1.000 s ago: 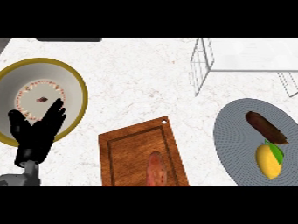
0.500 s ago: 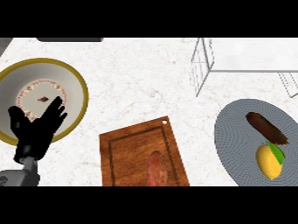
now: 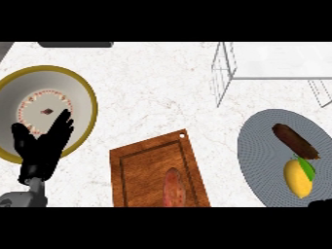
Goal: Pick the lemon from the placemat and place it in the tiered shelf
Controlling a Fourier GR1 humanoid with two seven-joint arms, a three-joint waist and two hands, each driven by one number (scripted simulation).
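Note:
The yellow lemon (image 3: pixel 298 179), with a green leaf, lies on the grey round placemat (image 3: pixel 262 160) at the right, near its front edge. The white wire tiered shelf (image 3: pixel 283 68) stands behind the placemat at the top right. My left hand (image 3: pixel 43 146) rests open at the left, fingers up, over the front edge of a gold-rimmed plate. A dark sliver of my right hand (image 3: pixel 331 203) shows at the lower right edge, just in front of the lemon and apart from it.
A dark brown oblong item (image 3: pixel 295 141) lies on the placemat just behind the lemon. A wooden cutting board (image 3: pixel 143 168) with a reddish oblong food (image 3: pixel 173 188) sits at the front centre. The gold-rimmed plate (image 3: pixel 85 104) is at the left.
A dark part of my right hand has come into view at the lower right edge. The left hand and the lemon have not moved.

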